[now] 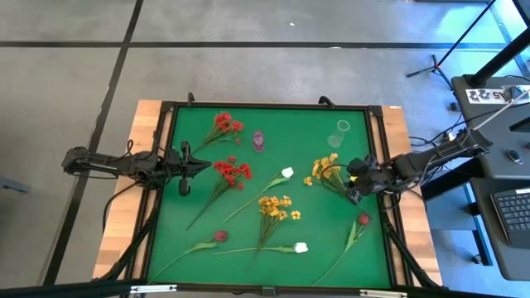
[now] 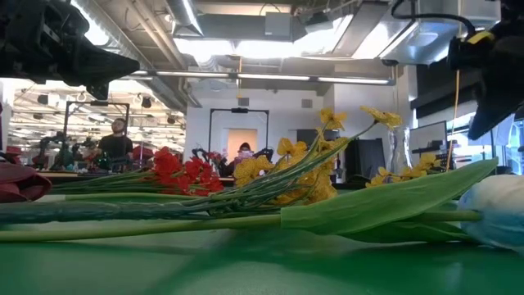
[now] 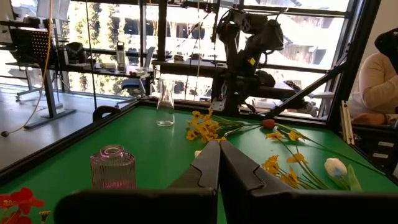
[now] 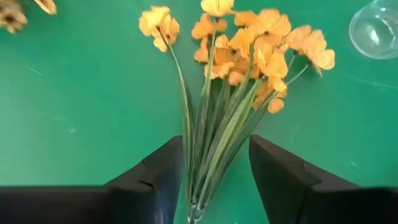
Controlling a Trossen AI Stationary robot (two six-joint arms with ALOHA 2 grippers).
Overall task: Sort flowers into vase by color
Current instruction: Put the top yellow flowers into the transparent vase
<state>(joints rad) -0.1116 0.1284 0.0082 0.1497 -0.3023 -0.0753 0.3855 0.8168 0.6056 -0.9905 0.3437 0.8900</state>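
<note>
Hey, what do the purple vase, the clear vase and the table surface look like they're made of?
Purple vase: probably tinted glass or clear plastic, ribbed and see-through, with light showing through it. Clear vase: likely glass, colorless and glossy, the background visible through it. Table surface: looks like green felt or matte cloth, no glare.

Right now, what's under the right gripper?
The stems of a yellow spray lie on the green mat, between the open fingers of the right gripper. The stem ends are hidden.

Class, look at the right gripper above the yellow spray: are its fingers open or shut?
Open. In the right wrist view the right gripper has its two fingers standing apart on either side of the yellow spray's stems, not pressed against them.
</note>
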